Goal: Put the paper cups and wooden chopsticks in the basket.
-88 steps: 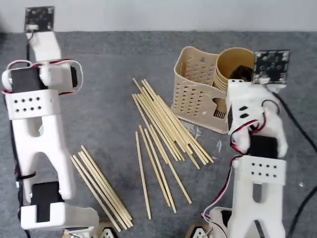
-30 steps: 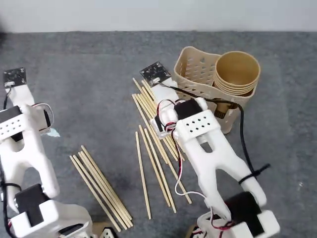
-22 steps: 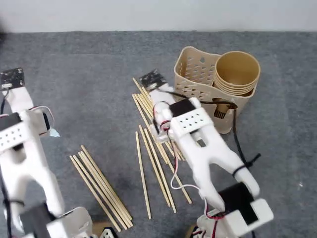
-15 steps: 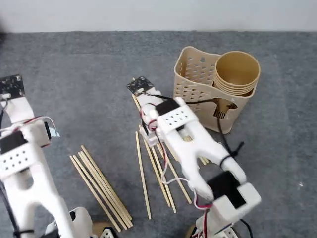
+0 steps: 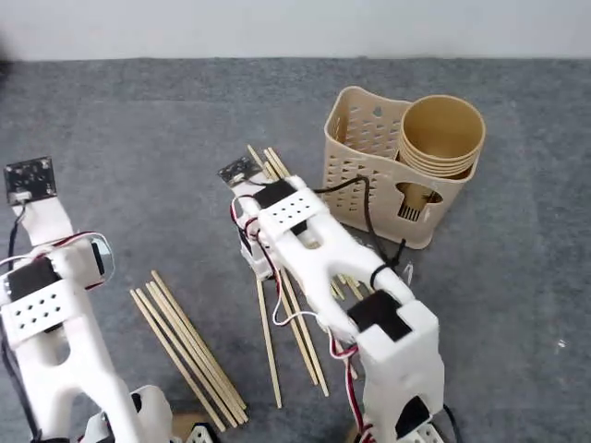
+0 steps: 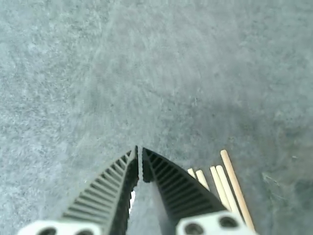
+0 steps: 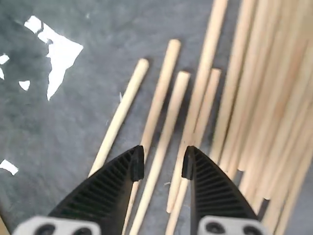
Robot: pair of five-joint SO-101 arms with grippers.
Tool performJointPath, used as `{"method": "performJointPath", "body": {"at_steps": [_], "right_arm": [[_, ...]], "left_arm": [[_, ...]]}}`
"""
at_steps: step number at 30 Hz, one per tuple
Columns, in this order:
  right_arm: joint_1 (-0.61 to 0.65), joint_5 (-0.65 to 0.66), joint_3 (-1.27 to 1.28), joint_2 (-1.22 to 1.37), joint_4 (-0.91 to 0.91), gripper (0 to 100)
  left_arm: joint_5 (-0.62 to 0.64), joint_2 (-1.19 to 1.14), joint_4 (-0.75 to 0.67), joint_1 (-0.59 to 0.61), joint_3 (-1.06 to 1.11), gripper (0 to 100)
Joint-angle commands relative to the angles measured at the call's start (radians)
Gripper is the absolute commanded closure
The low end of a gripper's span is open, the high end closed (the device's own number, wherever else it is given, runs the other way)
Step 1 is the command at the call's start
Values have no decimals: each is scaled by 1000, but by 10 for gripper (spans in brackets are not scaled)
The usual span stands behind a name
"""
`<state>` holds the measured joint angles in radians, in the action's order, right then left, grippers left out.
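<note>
A beige slotted basket stands at the back right with a stack of paper cups inside it. Wooden chopsticks lie in a loose pile in the middle, partly under the right arm, and in a bundle near the left arm. My right gripper hangs open low over the pile's ends, chopsticks running between its fingers. Over bare carpet my left gripper is shut on nothing, and chopstick ends lie just beside it.
Grey carpet covers the table, with open room at the back left and far right. White scraps lie on the carpet by the pile. A pale wall edge runs along the back.
The right arm has swung from beside the basket leftward across the chopstick pile and come down over it. The left arm's wrist has shifted at the left edge.
</note>
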<state>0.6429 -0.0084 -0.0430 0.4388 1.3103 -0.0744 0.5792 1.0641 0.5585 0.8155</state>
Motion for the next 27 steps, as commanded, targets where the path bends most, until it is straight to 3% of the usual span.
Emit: {"method": "performJointPath", "body": {"at_steps": [1, 27], "right_arm": [[7, -14, -72, 18, 12, 848], [108, -14, -95, 134, 30, 845]], "left_arm": [[25, 41, 2, -6, -4, 988], [55, 48, -12, -6, 33, 988]]}}
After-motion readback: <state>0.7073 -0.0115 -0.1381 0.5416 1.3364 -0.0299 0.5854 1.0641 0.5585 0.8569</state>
